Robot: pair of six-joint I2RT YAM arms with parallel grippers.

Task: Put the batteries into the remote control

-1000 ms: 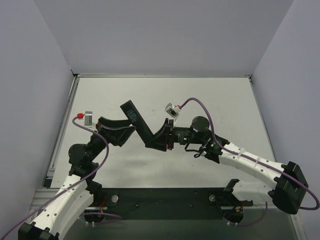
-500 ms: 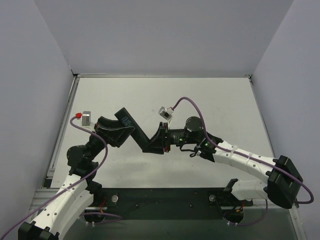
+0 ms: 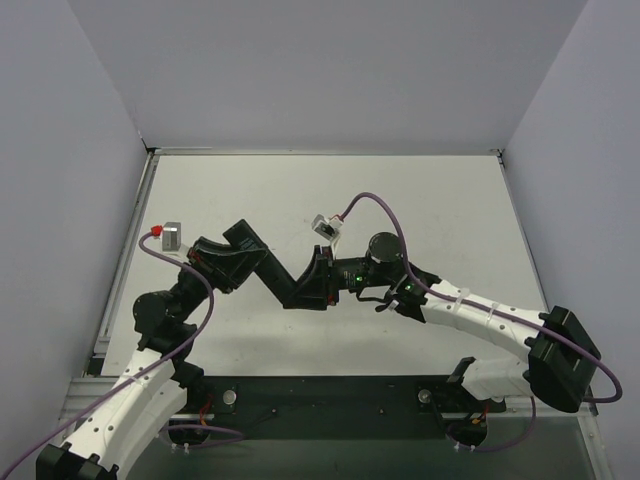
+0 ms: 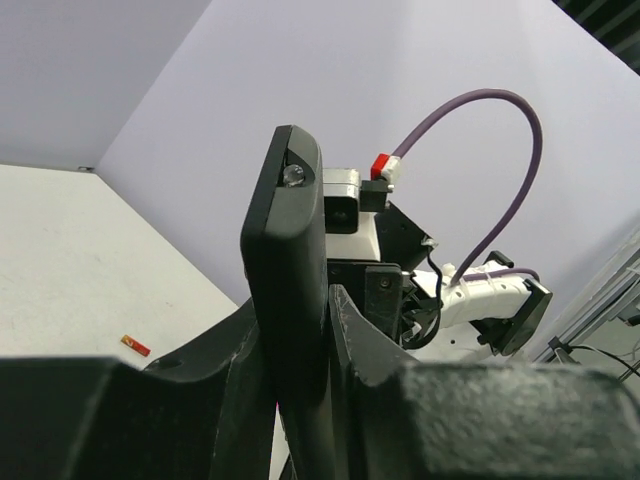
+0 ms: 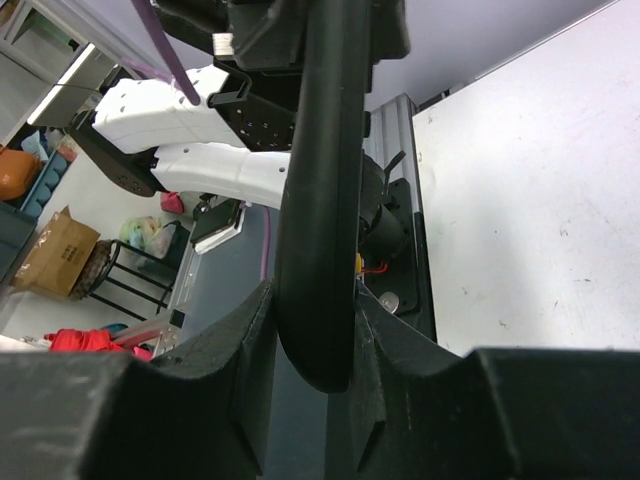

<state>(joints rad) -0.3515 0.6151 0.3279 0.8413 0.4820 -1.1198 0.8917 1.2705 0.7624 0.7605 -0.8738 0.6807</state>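
The remote control (image 3: 272, 278) is a slim black bar held off the table between both arms, slanting from upper left to lower right. My left gripper (image 3: 250, 260) is shut on its upper end, and in the left wrist view the remote (image 4: 285, 250) stands edge-on between the left gripper's (image 4: 297, 335) fingers. My right gripper (image 3: 306, 286) is shut on the lower end. The right wrist view shows the remote (image 5: 320, 180) clamped in that gripper (image 5: 320, 335). One small red battery (image 4: 135, 346) lies on the white table beyond the left fingers. It is hidden in the top view.
White walls close the table on three sides. A metal rail (image 3: 112, 300) runs along the left edge and a black base plate (image 3: 330, 400) lies at the near edge. Purple cables (image 3: 375, 200) loop above both wrists.
The left gripper has closed onto the remote's upper end. The right arm has carried the remote a little to the left and towards the near edge, and both grippers now hold it.
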